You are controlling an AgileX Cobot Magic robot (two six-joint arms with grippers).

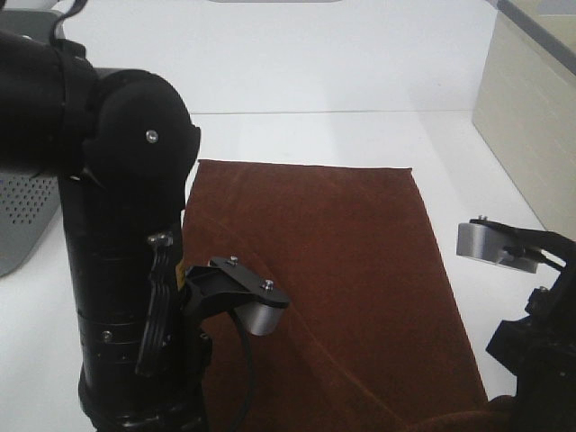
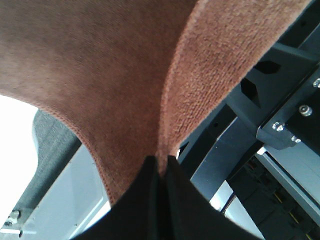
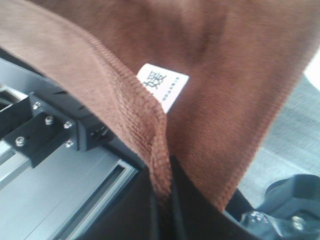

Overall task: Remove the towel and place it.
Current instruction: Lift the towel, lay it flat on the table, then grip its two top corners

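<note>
The maroon towel (image 1: pixel 333 261) lies spread lengthwise on the white table (image 1: pixel 342 135), its far hem flat. Its near end rises toward the bottom of the exterior view, where both arms stand. In the left wrist view my left gripper (image 2: pixel 161 166) is shut on the towel (image 2: pixel 100 75), with cloth fanning out on both sides of the dark fingers. My right gripper (image 3: pixel 169 167) is shut on the stitched hem of the towel (image 3: pixel 225 60), close to a white sewn label (image 3: pixel 162 85). Neither pair of fingertips shows in the exterior view.
A grey perforated basket (image 1: pixel 22 211) sits at the left edge behind the left arm. A beige box (image 1: pixel 531 117) stands at the far right. Aluminium frame rails (image 3: pixel 60 185) and black brackets (image 2: pixel 280 115) lie below the held cloth.
</note>
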